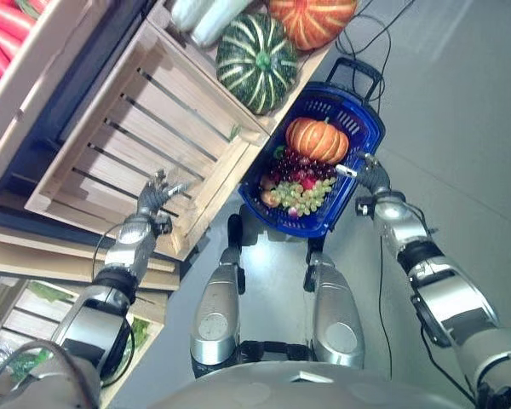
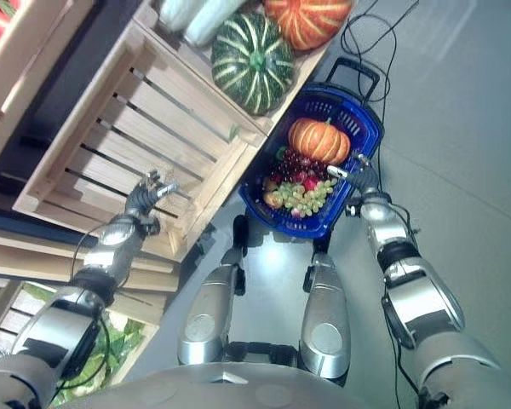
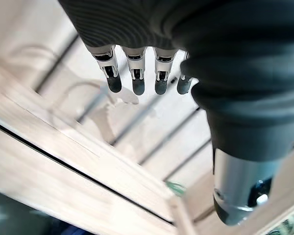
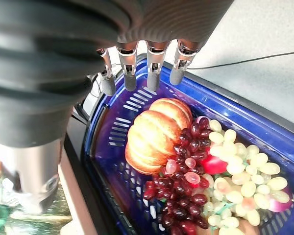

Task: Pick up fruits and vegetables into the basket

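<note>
Both arms are seen closest to the head camera, reaching up and away from it. At the end of the left arm, the left hand (image 1: 156, 196) is held over the slatted floor of an empty wooden crate (image 1: 111, 128). Its fingers (image 3: 135, 78) are extended and slightly spread, and nothing is held by them; in the left wrist view the dark tips are seen hanging clear of the slats.

At the end of the right arm, the right hand (image 1: 370, 175) is positioned at the rim of the blue basket (image 1: 362, 123), on the side towards the robot's right. Its fingers (image 4: 153, 68) are straight and relaxed above the basket's perforated wall, and nothing is gripped by them.

The basket is placed on the grey floor just beside the crate's corner, with its black handle (image 1: 358, 72) on the far end. Inside it, a small orange pumpkin (image 4: 154, 134) is located at the far end, with dark red grapes (image 4: 186, 188) lying against it and green grapes (image 4: 245, 178) beside those.

On the shelf next to the crate, a green striped squash (image 1: 257, 61) and an orange striped pumpkin (image 1: 311, 19) are seen, with pale vegetables (image 1: 206, 13) beyond the squash.
</note>
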You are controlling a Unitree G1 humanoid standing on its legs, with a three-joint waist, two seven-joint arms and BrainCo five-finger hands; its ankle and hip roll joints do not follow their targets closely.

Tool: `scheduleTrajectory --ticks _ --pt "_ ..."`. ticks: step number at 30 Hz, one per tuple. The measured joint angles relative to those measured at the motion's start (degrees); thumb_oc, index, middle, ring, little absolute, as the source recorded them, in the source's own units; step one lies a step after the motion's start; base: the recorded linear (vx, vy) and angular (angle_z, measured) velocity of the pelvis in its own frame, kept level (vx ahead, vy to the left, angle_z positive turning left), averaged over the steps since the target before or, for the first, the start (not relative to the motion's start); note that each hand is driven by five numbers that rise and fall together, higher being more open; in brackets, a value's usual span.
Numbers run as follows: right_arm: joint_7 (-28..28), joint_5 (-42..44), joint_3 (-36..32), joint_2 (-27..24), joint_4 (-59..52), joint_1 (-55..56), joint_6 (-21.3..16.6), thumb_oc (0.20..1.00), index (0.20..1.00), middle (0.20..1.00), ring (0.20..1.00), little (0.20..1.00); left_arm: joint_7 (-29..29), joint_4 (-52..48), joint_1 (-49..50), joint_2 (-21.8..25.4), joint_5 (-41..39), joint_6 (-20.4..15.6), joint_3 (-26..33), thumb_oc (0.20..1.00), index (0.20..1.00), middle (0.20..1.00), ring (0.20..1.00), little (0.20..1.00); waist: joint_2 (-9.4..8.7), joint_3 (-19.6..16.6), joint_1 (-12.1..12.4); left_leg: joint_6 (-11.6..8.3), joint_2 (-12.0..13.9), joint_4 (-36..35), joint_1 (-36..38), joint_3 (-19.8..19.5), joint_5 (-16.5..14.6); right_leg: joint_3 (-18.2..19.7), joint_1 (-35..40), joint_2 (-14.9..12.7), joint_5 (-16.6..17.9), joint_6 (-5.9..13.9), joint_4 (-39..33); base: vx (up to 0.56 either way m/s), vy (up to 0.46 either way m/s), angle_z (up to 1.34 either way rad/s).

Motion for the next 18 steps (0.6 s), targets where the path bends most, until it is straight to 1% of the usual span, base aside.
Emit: scheduleTrajectory --ticks 2,3,4,7,10,12,13,15,16,18 --pt "0.1 -0.3 -2.6 0.6 0.5 6.6 -1.2 1.000 1.000 1.000 1.000 1.000 -1.7 1.9 5.0 -1.9 4.4 -0.1 0.7 1.000 1.000 1.000 1.000 1.000 0.51 -5.7 -0.2 0.16 -0.1 -1.0 1.3 0.2 -0.6 -0.2 2.7 0.0 1.1 0.47 -4.0 0.16 0.015 0.00" --pt "0.1 -1.1 -3.3 1.0 1.1 8.6 -1.4 1.000 1.000 1.000 1.000 1.000 -2.3 2.9 6.5 -2.4 5.8 -0.2 0.8 1.000 1.000 1.000 1.000 1.000 0.46 -7.4 -0.4 0.09 -0.2 -1.0 2.1 0.2 -0.9 -0.4 4.4 0.0 1.4 0.53 -5.5 0.16 0.023 0.05" --pt "0.2 -2.7 -4.4 1.9 2.9 12.0 -1.9 1.000 1.000 1.000 1.000 1.000 -3.3 5.5 9.2 -3.5 7.7 -0.7 1.0 1.000 1.000 1.000 1.000 1.000 0.38 -9.8 -1.0 -0.07 -0.2 -1.0 4.3 0.2 -1.8 -1.0 8.0 0.1 1.8 0.61 -8.2 0.16 0.020 0.03" --pt "1.1 -5.3 -4.7 4.1 7.0 17.8 -1.9 1.000 1.000 1.000 1.000 1.000 -5.2 9.9 14.3 -5.3 11.9 -1.9 1.1 1.000 1.000 1.000 1.000 1.000 -0.27 -16.5 -1.3 -0.74 0.4 -1.0 7.1 1.1 -3.6 -0.8 10.4 0.9 0.9 0.34 -8.8 0.12 0.014 -0.12" --pt "2.1 -8.2 -4.7 5.4 11.1 20.9 -1.6 1.000 1.000 1.000 1.000 1.000 -7.1 13.0 16.9 -6.5 14.6 -2.7 1.0 1.000 1.000 1.000 1.000 1.000 -1.04 -20.2 -2.2 -1.18 1.1 -1.3 8.2 1.4 -4.1 -0.6 11.3 1.5 0.5 0.00 -8.9 0.04 0.015 -0.07" --pt "3.0 -10.2 -5.3 6.2 12.8 23.8 -0.6 1.000 1.000 1.000 1.000 1.000 -8.5 15.4 18.1 -7.7 16.0 -2.9 1.0 1.000 1.000 1.000 1.000 1.000 -1.80 -22.4 -2.5 -1.09 1.2 -1.3 8.4 1.6 -4.3 -0.3 11.4 1.7 0.4 -0.17 -9.1 0.03 0.011 -0.07" --pt "3.4 -10.8 -5.6 6.4 13.2 24.4 -0.3 1.000 1.000 1.000 1.000 1.000 -8.7 16.0 18.3 -7.9 16.3 -3.0 1.0 1.000 1.000 1.000 1.000 1.000 -1.98 -22.9 -2.6 -1.00 1.3 -1.3 8.4 1.6 -4.4 -0.2 11.3 1.7 0.2 0.03 -9.1 0.01 0.003 -0.05" --pt "4.7 -13.0 -5.7 6.9 14.9 27.2 1.0 1.000 1.000 1.000 1.000 1.000 -9.7 17.6 19.7 -8.2 18.3 -3.1 1.0 1.000 1.000 1.000 1.000 1.000 -2.84 -24.2 -2.8 -1.15 1.3 -1.3 8.7 2.0 -4.5 0.2 11.3 1.7 0.2 -0.25 -9.1 0.00 0.000 -0.08" --pt "5.2 -13.6 -5.8 6.9 15.4 27.9 1.4 1.000 1.000 1.000 1.000 1.000 -9.8 18.2 19.9 -8.2 18.5 -3.1 1.0 1.000 1.000 1.000 1.000 1.000 -3.00 -24.2 -2.8 -1.25 1.3 -1.3 8.9 2.3 -4.6 0.3 11.4 1.6 0.2 -0.27 -9.1 0.00 -0.001 -0.10" --pt "6.4 -14.5 -5.8 7.1 16.8 29.7 3.4 1.000 1.000 1.000 1.000 1.000 -9.7 19.8 20.5 -8.2 19.7 -2.6 1.0 1.000 1.000 1.000 1.000 1.000 -3.17 -24.7 -3.0 -1.21 1.7 -1.3 8.9 2.7 -4.6 0.5 11.3 1.6 0.2 -0.27 -9.1 0.01 0.000 -0.08"
